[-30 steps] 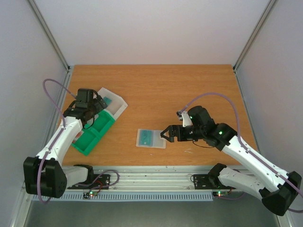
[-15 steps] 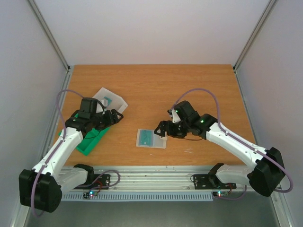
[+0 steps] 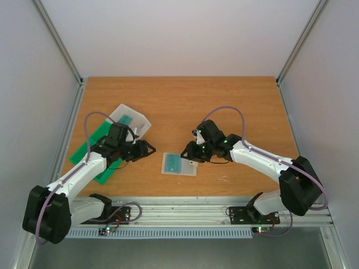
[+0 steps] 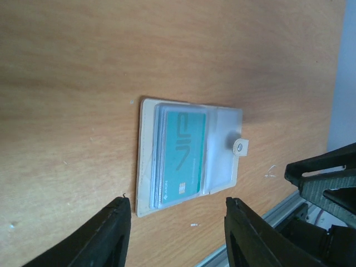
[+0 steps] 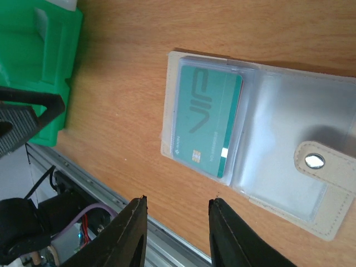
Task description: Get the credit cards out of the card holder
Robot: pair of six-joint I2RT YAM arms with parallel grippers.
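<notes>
Both claws [image 3: 147,150] [image 3: 187,154] gape near the card holder [image 3: 186,167]; teal card [image 5: 207,118] covers the others.

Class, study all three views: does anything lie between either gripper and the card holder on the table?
Nothing visible does. The card holder lies flat, with only bare table between it and the left gripper on one side and the right gripper on the other. Both grippers are open.

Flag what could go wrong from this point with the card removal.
The card holder lies loose and flat, so pulling the teal card may drag it along. A red card lies right beneath, so both could come together. The left gripper and right gripper flank it closely and could collide.
</notes>
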